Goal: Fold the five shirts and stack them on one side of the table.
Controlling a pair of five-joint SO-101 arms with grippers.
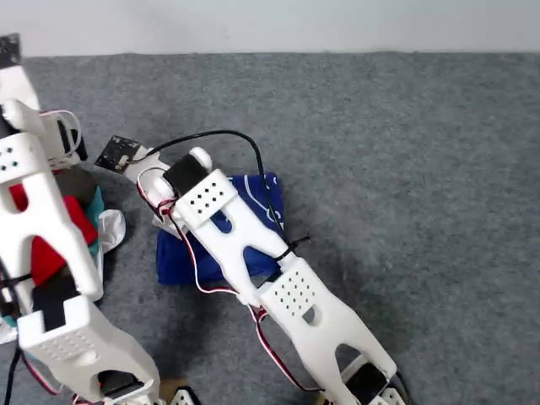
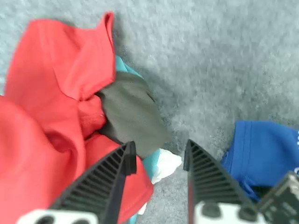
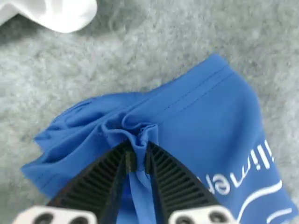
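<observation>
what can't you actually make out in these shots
- High view: the white right arm lies across the blue fabric shirt with white print, hiding its middle and its folds.
- High view: the white left arm covers much of the crumpled red shirt and its neighbours, so five shirts cannot be counted.
- Left wrist view: the teal shirt and white shirt are mostly buried under the dark grey shirt.

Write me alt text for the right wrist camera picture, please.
The right gripper is shut on a bunched fold of a blue shirt lying on the grey fuzzy table. A bit of white cloth lies apart from it.
</observation>
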